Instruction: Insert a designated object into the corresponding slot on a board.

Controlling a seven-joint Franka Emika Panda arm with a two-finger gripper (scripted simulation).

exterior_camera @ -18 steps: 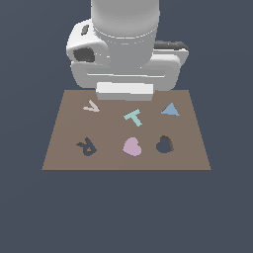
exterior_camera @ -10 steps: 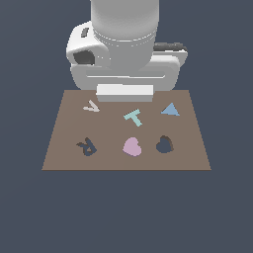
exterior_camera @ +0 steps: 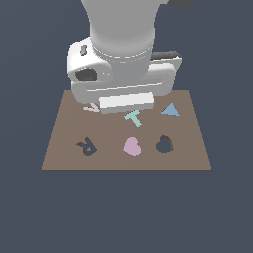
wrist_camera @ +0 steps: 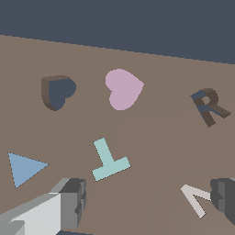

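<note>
One gripper (wrist_camera: pixel 144 202), fingers spread wide, nothing held, hangs over T piece (wrist_camera: pixel 109 160) at board (exterior_camera: pixel 59 148) rear. Pink heart (exterior_camera: pixel 132 147) lies flat between R cutout (exterior_camera: pixel 87 147) and heart slot (exterior_camera: pixel 164 145), not yet grasped.

Teal T (exterior_camera: pixel 133 118), blue triangle (exterior_camera: pixel 170 110), R cutout (exterior_camera: pixel 87 147).

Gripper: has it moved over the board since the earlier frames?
Yes. The gripper has shifted toward the board's near edge; its body now hides a small bit of the V piece.
</note>
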